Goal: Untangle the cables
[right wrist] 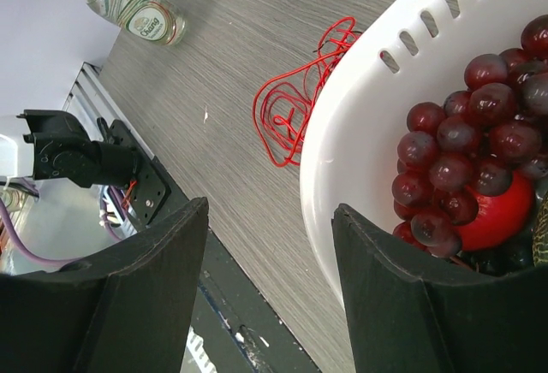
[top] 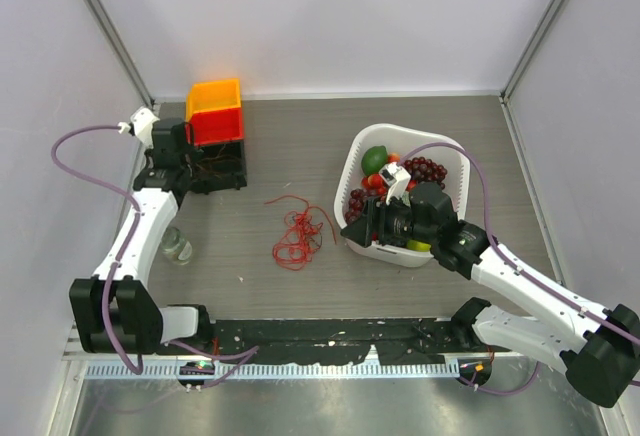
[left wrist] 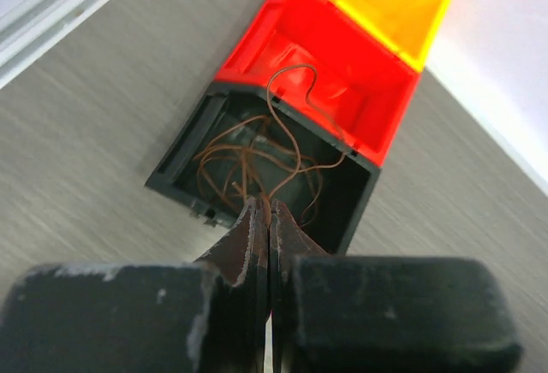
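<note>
The thin red cables [top: 298, 232] lie in a loose tangle on the table, left of the white basket [top: 362, 146]. In the right wrist view the red cables [right wrist: 289, 108] sit just beyond the basket's wall [right wrist: 360, 142]. A brown cable [left wrist: 257, 152] coils in the black bin [left wrist: 175, 163], and one strand runs up into my left gripper [left wrist: 265, 204], which is shut on it. From above, the left gripper [top: 192, 163] sits at the black bin [top: 222, 178]. My right gripper [right wrist: 270, 249] is open and empty, straddling the basket's near-left rim; it shows from above as the right gripper [top: 356, 228].
A red bin [top: 217, 124] and a yellow bin [top: 214, 93] stand behind the black one. A clear bottle [top: 177, 247] lies by the left arm. The basket holds grapes [right wrist: 479, 125] and other fruit. White walls enclose the table on three sides.
</note>
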Robot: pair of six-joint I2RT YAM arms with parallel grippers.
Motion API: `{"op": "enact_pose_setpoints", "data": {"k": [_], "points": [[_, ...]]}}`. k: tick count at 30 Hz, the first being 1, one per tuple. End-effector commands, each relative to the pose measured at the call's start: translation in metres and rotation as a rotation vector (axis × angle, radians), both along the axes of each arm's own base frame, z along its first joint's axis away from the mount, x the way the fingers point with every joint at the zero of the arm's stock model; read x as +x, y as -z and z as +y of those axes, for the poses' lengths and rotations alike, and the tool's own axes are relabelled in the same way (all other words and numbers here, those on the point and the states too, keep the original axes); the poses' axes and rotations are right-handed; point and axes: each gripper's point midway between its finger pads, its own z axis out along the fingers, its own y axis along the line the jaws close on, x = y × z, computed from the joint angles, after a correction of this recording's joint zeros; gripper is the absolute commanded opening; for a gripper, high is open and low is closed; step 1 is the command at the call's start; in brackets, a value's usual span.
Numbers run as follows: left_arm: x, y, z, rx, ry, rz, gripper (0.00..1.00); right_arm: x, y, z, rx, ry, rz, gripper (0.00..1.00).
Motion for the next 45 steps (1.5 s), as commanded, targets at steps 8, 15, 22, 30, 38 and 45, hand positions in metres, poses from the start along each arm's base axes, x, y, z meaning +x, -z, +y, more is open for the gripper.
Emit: {"op": "enact_pose_setpoints", "data": {"k": [8, 15, 22, 30, 38, 45], "points": [[0.011, 0.068, -0.006, -0.130, -0.090, 0.228, 0.00, -0.002, -0.012, 0.001, 0.035, -0.010, -0.046, 0.65], [0.050, 0.104, -0.009, -0.145, -0.103, 0.304, 0.00, 0.000, -0.010, -0.001, 0.017, -0.001, -0.052, 0.65], [0.053, 0.135, -0.013, -0.152, -0.102, 0.413, 0.00, 0.003, -0.006, 0.000, -0.003, -0.004, -0.045, 0.65], [0.042, 0.080, -0.013, -0.113, -0.041, 0.336, 0.31, 0.000, -0.012, 0.001, 0.014, -0.012, -0.041, 0.64], [0.046, 0.035, -0.012, -0.001, 0.083, 0.274, 0.76, 0.000, -0.010, 0.002, 0.026, -0.006, -0.031, 0.65], [0.096, 0.061, -0.024, 0.086, 0.258, 0.381, 0.63, 0.002, -0.011, 0.004, 0.018, -0.013, -0.029, 0.64]]}}
